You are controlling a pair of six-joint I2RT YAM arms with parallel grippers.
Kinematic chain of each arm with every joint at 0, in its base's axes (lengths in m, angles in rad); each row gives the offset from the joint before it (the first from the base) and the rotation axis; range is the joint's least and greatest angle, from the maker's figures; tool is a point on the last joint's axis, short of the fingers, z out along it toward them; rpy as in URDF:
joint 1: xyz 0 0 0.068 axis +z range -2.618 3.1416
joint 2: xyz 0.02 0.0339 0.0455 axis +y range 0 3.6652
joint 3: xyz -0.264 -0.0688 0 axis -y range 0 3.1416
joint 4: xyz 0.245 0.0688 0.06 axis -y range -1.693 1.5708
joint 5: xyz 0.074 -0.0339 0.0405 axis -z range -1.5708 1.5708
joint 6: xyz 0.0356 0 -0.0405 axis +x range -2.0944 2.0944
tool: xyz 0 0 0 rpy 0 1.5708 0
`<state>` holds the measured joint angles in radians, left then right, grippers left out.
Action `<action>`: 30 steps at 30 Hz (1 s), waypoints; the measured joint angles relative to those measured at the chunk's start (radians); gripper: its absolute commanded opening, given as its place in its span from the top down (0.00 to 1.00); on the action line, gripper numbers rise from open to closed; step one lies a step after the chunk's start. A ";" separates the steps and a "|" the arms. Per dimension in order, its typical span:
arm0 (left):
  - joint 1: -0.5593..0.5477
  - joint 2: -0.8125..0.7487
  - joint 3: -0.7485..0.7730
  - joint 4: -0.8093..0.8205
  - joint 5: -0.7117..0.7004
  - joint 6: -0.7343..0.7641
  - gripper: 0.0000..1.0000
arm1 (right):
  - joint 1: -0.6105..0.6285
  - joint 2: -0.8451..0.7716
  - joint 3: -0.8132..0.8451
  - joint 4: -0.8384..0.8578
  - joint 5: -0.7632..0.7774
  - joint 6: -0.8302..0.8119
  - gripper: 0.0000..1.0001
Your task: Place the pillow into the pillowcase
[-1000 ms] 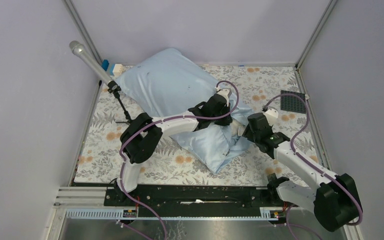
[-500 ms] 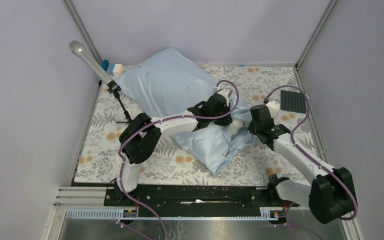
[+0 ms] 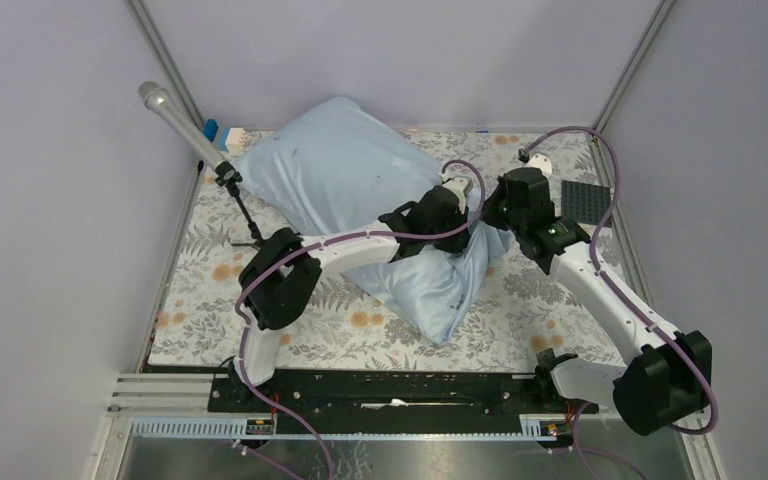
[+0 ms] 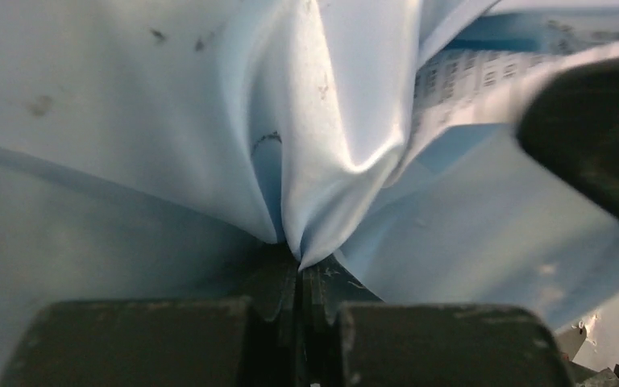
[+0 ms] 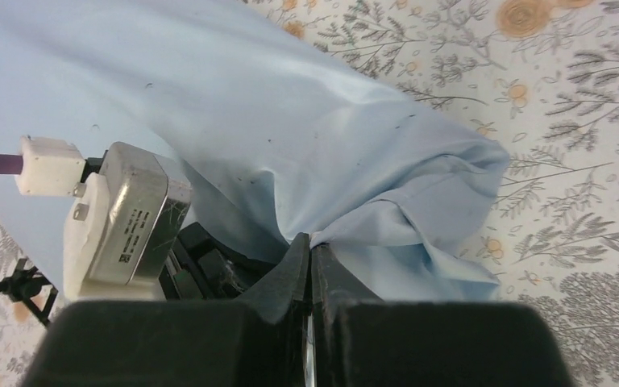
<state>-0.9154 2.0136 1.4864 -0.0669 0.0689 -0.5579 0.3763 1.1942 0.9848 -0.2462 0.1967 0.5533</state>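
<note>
The light-blue pillowcase [image 3: 345, 185] lies plump across the floral table, bulging from the far left down to the near middle. The pillow is hidden; no cream fabric shows. My left gripper [image 4: 300, 262] is shut on a pinched fold of the pillowcase [image 4: 322, 145], near its right side in the top view [image 3: 457, 197]. My right gripper [image 5: 310, 242] is shut on a bunched fold of the pillowcase [image 5: 346, 161], close beside the left wrist, and sits at the sack's right edge [image 3: 495, 205]. The cloth between the two grippers is gathered and raised.
A microphone on a small stand [image 3: 175, 120] leans at the far left. A dark grey studded plate [image 3: 582, 200] lies at the far right. Purple cables loop over both arms. Frame posts and grey walls close in the floral cloth [image 3: 560, 290].
The right gripper has shut on the pillowcase's right edge and swung up and away from me, lifting the fabric. The loose near-right flap has drawn in. The left gripper stays shut in place.
</note>
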 measured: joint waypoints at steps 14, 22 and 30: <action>0.007 -0.289 -0.056 -0.191 -0.102 0.004 1.00 | -0.034 -0.148 -0.246 0.124 -0.089 0.083 1.00; -0.026 -0.328 -0.016 -0.333 -0.129 0.059 0.49 | -0.037 -0.183 -0.267 0.153 -0.142 0.112 1.00; -0.108 -0.291 -0.042 -0.418 -0.207 0.062 0.37 | -0.037 -0.200 -0.287 0.166 -0.165 0.126 1.00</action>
<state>-1.0229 1.7226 1.4441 -0.4854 -0.1379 -0.4957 0.3393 0.9939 0.6975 -0.0803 0.0315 0.6792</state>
